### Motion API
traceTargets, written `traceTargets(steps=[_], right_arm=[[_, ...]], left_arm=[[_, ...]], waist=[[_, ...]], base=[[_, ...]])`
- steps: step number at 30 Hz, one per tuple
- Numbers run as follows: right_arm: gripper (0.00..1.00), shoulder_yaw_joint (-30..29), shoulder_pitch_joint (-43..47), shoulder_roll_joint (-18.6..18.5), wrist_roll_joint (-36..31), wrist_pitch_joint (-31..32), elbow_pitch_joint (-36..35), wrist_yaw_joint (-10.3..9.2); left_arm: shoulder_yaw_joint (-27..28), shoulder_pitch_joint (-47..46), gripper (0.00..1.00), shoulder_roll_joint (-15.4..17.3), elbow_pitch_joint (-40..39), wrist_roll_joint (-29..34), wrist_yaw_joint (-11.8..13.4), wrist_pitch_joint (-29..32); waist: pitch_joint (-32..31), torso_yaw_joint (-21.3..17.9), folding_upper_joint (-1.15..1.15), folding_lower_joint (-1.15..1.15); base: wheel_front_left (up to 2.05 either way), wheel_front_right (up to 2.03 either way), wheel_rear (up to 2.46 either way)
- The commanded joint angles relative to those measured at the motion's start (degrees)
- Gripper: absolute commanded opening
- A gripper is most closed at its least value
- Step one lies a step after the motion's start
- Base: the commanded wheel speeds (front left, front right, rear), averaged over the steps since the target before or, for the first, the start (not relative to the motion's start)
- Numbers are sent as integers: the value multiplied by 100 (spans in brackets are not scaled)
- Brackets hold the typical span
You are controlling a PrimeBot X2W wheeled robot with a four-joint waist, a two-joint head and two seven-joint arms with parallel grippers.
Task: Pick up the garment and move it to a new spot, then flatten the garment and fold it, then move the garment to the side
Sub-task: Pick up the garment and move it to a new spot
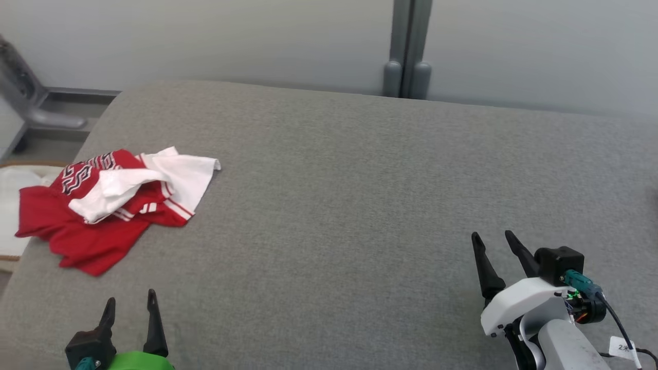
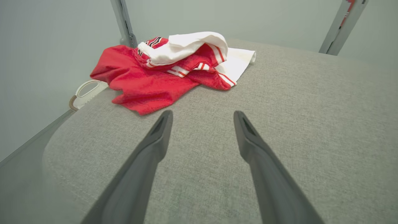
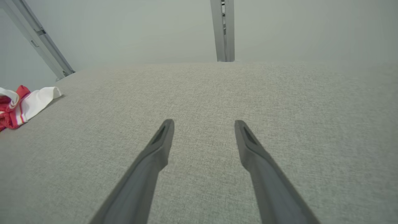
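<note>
At the far left, a white container (image 1: 9,205) with a brown rim is sitting just beside the edge of the grey padded surface (image 1: 334,195). The garment (image 1: 87,231), a crumpled red jersey with white sleeves and striped trim, is lying bunched near that surface's left edge, with one red corner reaching over toward the container. Nearer the robot, the left gripper (image 1: 131,297) is hanging just short of the garment, its two dark fingers spread wide with nothing between them. In the left wrist view the cloth is lying just beyond the fingertips, apart from them. A grey metal post (image 1: 408,51) is standing behind the surface's far edge. At the right, the right gripper (image 1: 492,235) is hanging over bare fabric, well apart from the garment, its fingers likewise spread and gripping nothing.
</note>
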Motion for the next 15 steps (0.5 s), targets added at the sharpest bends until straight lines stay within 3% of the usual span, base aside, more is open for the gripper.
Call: traceTargets(steps=[1, 8, 15], right_arm=[[100, 18, -2, -27, 37, -25, -1, -9], [100, 141, -131, -27, 71, -26, 63, -9], [100, 170, -265, -35, -78, -25, -23, -9]], left_arm=[[112, 62, 100, 22, 37, 19, -15, 0], [490, 50, 100, 17, 166, -118, -48, 0], [578, -256, 100, 17, 330, -280, -95, 0]], waist=[[33, 732, 0, 0], [123, 1231, 0, 0], [326, 1310, 0, 0]], base=[[0, 0, 0], [0, 0, 0], [0, 0, 0]])
